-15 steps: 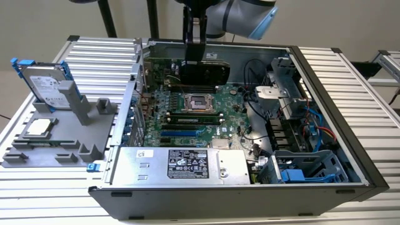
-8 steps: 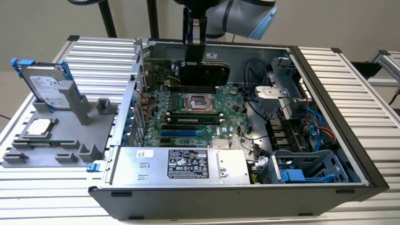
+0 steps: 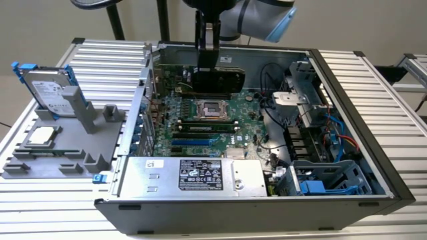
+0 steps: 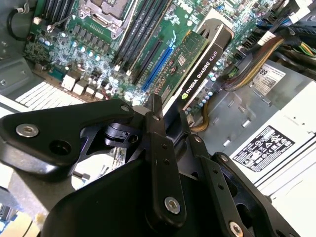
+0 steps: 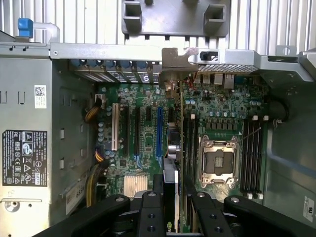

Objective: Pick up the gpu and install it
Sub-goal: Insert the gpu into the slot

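Observation:
The gpu (image 3: 217,81), a flat black card, hangs upright over the motherboard (image 3: 253,112) inside the open computer case (image 3: 360,115). My gripper (image 3: 208,61) is shut on its upper edge. In the second wrist view the gpu (image 4: 203,61) reaches away from the gripper (image 4: 170,111), showing its black cooler face and green board. The first wrist view has the gpu (image 5: 171,145) edge-on between the fingers (image 5: 149,207), beside the blue slot (image 5: 159,131). Its silver bracket (image 5: 178,58) sits at the case's rear slot wall.
A grey fixture (image 3: 67,150) on the exterior view's left holds a hard drive with blue trim (image 3: 48,92) and a square silver chip (image 3: 41,135). Inside the case are the empty CPU socket (image 3: 212,107), power supply (image 3: 200,175), cables (image 3: 337,135) and drive cage (image 3: 327,185).

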Motion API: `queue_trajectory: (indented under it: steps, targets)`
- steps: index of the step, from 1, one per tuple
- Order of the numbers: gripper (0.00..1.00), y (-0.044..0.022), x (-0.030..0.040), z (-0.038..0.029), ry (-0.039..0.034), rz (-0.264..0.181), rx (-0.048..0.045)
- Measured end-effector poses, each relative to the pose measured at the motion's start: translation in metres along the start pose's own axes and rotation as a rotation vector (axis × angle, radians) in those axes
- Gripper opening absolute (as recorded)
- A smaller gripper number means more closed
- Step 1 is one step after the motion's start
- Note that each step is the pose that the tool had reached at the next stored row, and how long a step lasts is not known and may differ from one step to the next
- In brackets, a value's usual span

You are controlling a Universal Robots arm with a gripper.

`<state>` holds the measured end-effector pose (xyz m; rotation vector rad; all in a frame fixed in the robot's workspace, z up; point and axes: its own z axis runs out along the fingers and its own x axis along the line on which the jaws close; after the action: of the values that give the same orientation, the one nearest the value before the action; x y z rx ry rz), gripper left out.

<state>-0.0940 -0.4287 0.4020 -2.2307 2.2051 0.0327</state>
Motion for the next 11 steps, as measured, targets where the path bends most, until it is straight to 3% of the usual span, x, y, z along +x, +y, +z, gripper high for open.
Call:
queue_trajectory:
  steps: [11]
  targets:
    - [0.0, 0.0, 0.0, 0.0024, -0.0002, 0.0, 0.0001]
